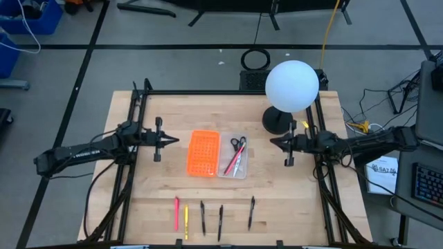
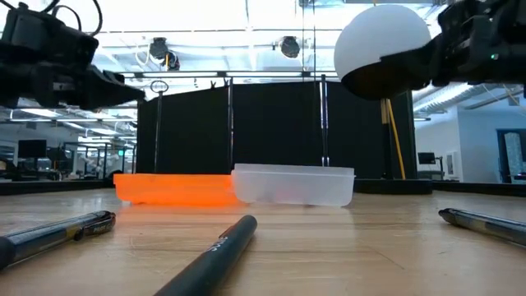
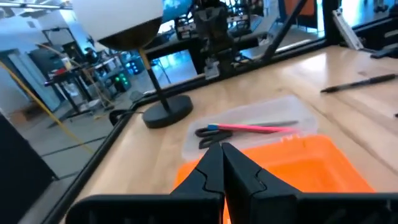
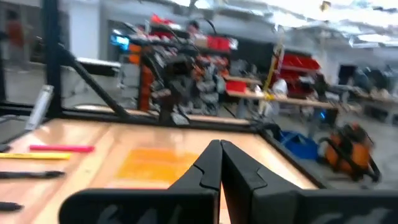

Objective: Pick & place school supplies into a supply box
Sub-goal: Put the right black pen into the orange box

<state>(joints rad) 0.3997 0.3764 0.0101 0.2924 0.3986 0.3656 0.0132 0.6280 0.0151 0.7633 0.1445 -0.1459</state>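
Supplies on worktop: five pens in a row at the near edge — pink pen (image 1: 176, 211), yellow pencil (image 1: 186, 220), three black pens (image 1: 220, 221), long axes running away from that edge.
Supply box (image 1: 233, 156): mid-worktop, already holding scissors (image 1: 238, 144) and a red pen (image 1: 232, 163); orange tray (image 1: 203, 153) touches its left side.
My left fingers (image 1: 158, 141): pressed together, empty, hovering left of the orange tray.
My right fingers (image 1: 288, 144): pressed together, empty, right of the box.
Nearer arm: left for pink and yellow; right for the rightmost black pen (image 1: 251, 211).
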